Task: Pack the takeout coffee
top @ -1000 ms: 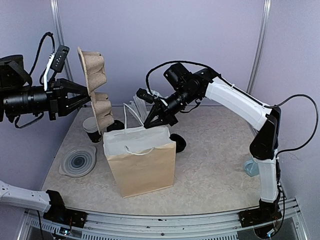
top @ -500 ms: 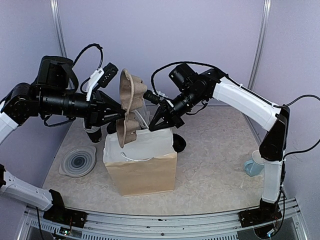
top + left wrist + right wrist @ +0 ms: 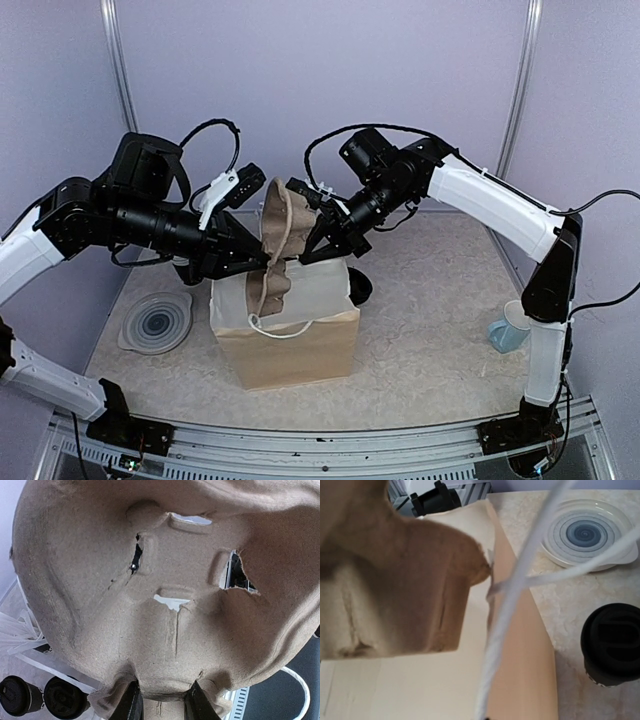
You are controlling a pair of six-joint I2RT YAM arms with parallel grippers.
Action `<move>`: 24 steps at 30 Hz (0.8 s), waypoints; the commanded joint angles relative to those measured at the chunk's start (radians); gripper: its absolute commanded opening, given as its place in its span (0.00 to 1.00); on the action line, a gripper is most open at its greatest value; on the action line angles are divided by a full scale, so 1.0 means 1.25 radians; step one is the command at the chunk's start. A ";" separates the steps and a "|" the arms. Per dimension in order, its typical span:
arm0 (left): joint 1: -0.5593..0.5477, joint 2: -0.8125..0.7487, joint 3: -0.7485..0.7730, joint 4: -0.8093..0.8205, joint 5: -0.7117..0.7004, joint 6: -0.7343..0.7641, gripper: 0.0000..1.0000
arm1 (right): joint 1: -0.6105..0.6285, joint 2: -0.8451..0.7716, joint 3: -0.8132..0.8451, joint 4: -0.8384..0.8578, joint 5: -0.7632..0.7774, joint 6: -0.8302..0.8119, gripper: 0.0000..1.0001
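A brown paper bag (image 3: 295, 340) with white rope handles stands mid-table. My left gripper (image 3: 255, 262) is shut on a brown pulp cup carrier (image 3: 278, 250) and holds it on edge, its lower end inside the bag's mouth. In the left wrist view the carrier (image 3: 165, 595) fills the frame, pinched between the fingers of the left gripper (image 3: 162, 701). My right gripper (image 3: 320, 238) is shut on the bag's rear handle (image 3: 512, 595) and holds it up. A black lidded cup, the takeout coffee (image 3: 358, 287), stands behind the bag's right corner, half hidden.
A grey ringed plate (image 3: 155, 322) lies left of the bag; it also shows in the right wrist view (image 3: 587, 532). A pale blue mug (image 3: 510, 328) sits far right. Another black lidded cup (image 3: 612, 645) stands near the plate. Two lidded cups (image 3: 40, 696) show past the carrier.
My left arm has swung the carrier from the far left to the right and down, so its lower end now sits in the bag's mouth. The right gripper has kept its hold on the handle.
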 commanded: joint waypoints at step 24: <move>-0.136 0.212 0.175 -0.343 -0.228 -0.058 0.10 | 0.009 -0.056 -0.045 -0.007 -0.049 0.014 0.00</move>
